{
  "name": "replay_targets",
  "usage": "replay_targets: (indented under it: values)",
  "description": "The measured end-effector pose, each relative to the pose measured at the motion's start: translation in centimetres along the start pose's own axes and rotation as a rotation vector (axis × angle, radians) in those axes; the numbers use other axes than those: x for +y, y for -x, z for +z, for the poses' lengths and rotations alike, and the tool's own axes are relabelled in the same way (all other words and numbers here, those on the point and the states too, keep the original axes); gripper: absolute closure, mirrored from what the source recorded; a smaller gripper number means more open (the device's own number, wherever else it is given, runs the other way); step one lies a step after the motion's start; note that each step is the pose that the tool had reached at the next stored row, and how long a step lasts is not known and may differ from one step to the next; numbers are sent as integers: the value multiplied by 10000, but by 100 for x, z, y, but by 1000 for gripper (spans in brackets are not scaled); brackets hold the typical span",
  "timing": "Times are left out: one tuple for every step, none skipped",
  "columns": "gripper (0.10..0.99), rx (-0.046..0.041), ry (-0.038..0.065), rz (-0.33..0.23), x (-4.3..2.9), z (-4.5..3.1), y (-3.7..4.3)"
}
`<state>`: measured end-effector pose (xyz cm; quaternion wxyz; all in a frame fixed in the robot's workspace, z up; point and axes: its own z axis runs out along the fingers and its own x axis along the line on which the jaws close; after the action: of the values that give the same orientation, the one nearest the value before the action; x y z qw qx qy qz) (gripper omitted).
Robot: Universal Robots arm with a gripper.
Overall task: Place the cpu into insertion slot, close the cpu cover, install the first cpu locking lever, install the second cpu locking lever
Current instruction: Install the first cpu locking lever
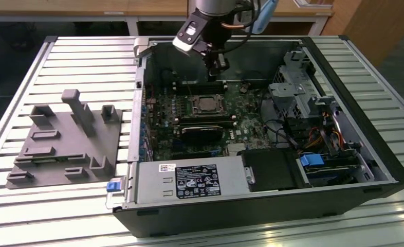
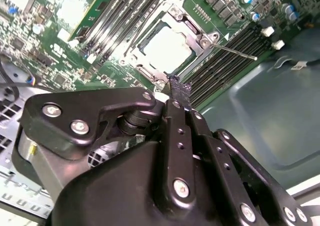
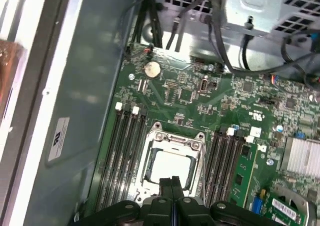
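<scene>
— Where was the gripper (image 1: 218,72) in the exterior view?

— Inside the open computer case (image 1: 257,212), hanging above the insertion slot (image 1: 205,104) with its tip pointing down toward it. A grey fixture (image 1: 65,139) lay well apart from the slot, outside the case, toward the exterior view's left.

— And in the second wrist view?

— The cpu (image 2: 167,48) sat in the slot. Its pale top showed through the window of the cpu cover (image 2: 195,31), which lay flat over it. One locking lever (image 2: 232,51), a thin metal rod, stuck out from a corner of the slot across the memory slots (image 2: 225,71) beside it. The gripper's tip was just beside the slot's rim. Whether it touched, I could not tell.

— Was it holding anything?

— No. In the first wrist view the two fingers (image 3: 166,186) were pressed together with nothing between them, over the slot's near edge. A round battery (image 3: 152,68) sat on the motherboard (image 3: 190,96) beyond the slot's far side.
</scene>
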<state>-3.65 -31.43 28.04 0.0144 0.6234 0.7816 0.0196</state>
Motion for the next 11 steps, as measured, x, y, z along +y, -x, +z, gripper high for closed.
replay_targets:
  values:
    - [980,6,0,-130,0,0,0]
    - [980,13,0,-252,0,0,0]
    - [980,18,0,-374,0,0,0]
    - [980,24,-1,-493,0,0,0]
    - [980,29,-1,-610,0,0,0]
    - [980,35,-1,-722,0,0,0]
    - [980,40,-2,-833,0,0,0]
    - [980,46,-2,-946,0,0,0]
    - [980,52,-1,-1065,0,0,0]
    - [980,57,-2,-1176,0,0,0]
    - [980,62,-2,-1286,0,0,0]
